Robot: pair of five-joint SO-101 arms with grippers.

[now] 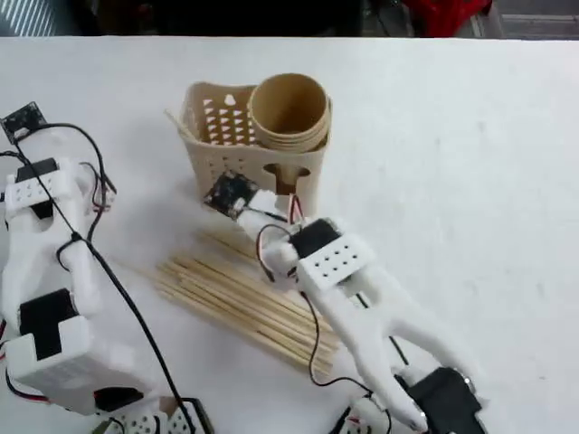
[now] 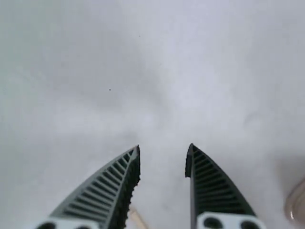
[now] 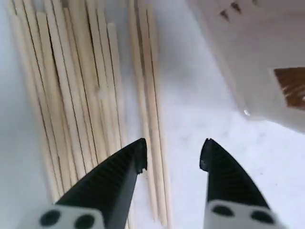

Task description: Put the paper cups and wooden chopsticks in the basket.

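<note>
**Cups are in the basket; most of the chopsticks lie on the table.**

The stacked paper cups [image 1: 289,108] stand inside the basket [image 1: 271,172], which sits mid-table toward the far edge, and what looks like a single stick [image 1: 175,122] pokes out of its left corner. The wooden chopsticks [image 1: 235,298] lie in a loose bundle on the table [image 1: 470,163] just in front of the basket, toward the near edge. The right gripper [image 3: 174,155] hangs low over the side of the bundle nearest the basket. Its jaws are partly spread with nothing between them, one above the sticks and the other above bare table beside the basket wall. The left gripper [image 2: 163,160] sits over bare table near the left edge, likewise parted and empty. The cup half of the task looks done, and nearly the whole bundle is left to move.
</note>
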